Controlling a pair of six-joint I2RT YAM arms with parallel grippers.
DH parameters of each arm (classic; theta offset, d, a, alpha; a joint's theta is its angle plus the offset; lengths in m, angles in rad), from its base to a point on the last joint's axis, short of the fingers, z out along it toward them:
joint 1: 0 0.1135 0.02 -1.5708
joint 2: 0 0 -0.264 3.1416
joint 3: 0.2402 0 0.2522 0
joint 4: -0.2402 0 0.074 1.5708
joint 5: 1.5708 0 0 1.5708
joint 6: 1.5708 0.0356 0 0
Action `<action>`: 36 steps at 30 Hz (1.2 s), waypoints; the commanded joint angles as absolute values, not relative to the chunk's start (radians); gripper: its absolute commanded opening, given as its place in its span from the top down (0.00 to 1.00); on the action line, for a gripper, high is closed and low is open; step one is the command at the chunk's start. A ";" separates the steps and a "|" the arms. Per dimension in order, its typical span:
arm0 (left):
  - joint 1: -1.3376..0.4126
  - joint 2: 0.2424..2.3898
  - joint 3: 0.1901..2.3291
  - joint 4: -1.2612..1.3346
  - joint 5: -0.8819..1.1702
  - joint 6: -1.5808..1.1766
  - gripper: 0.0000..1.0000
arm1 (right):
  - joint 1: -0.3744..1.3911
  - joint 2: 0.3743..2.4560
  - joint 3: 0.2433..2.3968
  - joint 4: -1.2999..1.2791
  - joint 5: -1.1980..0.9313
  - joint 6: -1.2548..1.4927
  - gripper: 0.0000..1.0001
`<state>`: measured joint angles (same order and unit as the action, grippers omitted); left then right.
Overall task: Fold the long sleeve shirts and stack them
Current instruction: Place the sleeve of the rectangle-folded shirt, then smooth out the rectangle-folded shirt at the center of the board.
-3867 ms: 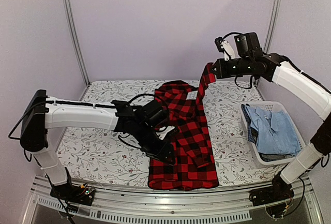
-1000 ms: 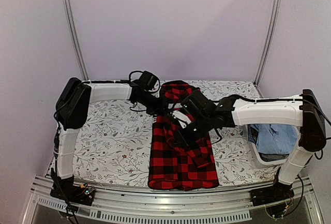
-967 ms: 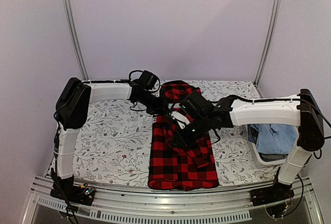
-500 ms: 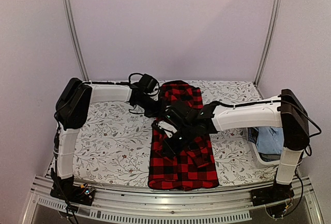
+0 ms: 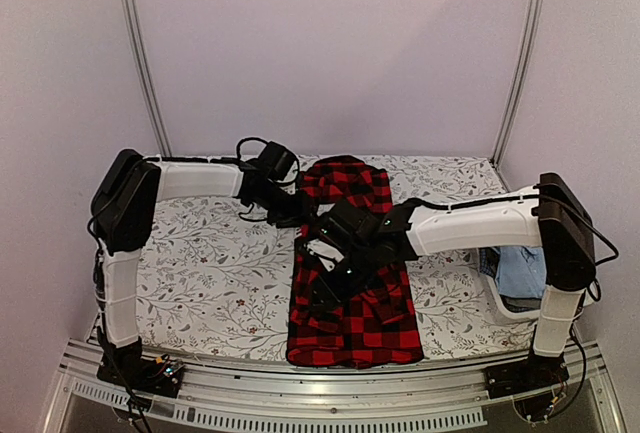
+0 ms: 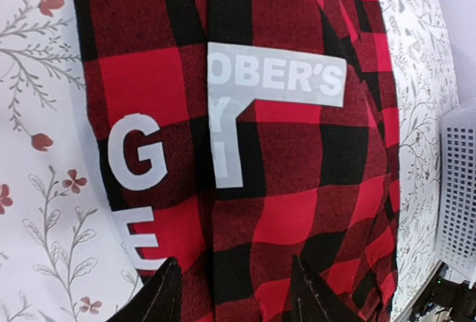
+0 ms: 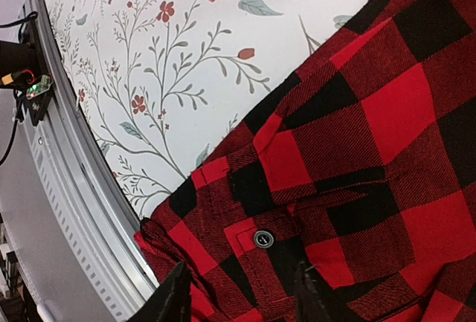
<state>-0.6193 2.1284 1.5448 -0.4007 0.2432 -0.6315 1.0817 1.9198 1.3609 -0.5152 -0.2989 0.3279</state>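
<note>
You had the red-and-black shirt [image 5: 350, 308] lying as a long strip down the middle of the tabletop [image 5: 200, 253], its near end almost at the near edge. Your left gripper [image 6: 236, 296] hung over the strip's far left part, fingers moderately apart with nothing between them, only the white letters [image 6: 137, 158] on the cloth below. The right gripper [image 7: 242, 296] sat low over the strip's left edge by a small button [image 7: 261, 239], its fingers likewise apart and empty.

The risk, as I judged it, was that both sets of fingertips were close to loose layers, so pulling away at a slant could catch a fold and drag it open. The two wrists were also near each other on the same side and could collide. A careless tug might take the near end off the tabletop.

The white basket [image 6: 460, 188] at the right edge held a blue garment [image 5: 518, 275] — whether more lay under it I couldn't tell.
</note>
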 commanded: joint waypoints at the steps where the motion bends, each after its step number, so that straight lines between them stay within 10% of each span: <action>1: -0.600 2.022 1.488 -0.388 0.207 -0.608 0.51 | 1.075 1.842 1.345 -0.504 -0.222 0.349 0.49; 17: -0.604 1.893 1.286 -0.250 0.326 -0.630 0.77 | 0.700 1.954 1.468 -0.261 -0.361 0.434 0.84; 36: -0.629 1.974 1.312 -0.199 0.414 -0.660 0.83 | 0.510 2.357 1.674 -0.151 -0.541 0.554 0.86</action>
<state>-0.6197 1.9678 1.3212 -0.2222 0.3939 -0.6514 0.5495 2.2768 1.6024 -0.1715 -0.4973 0.5182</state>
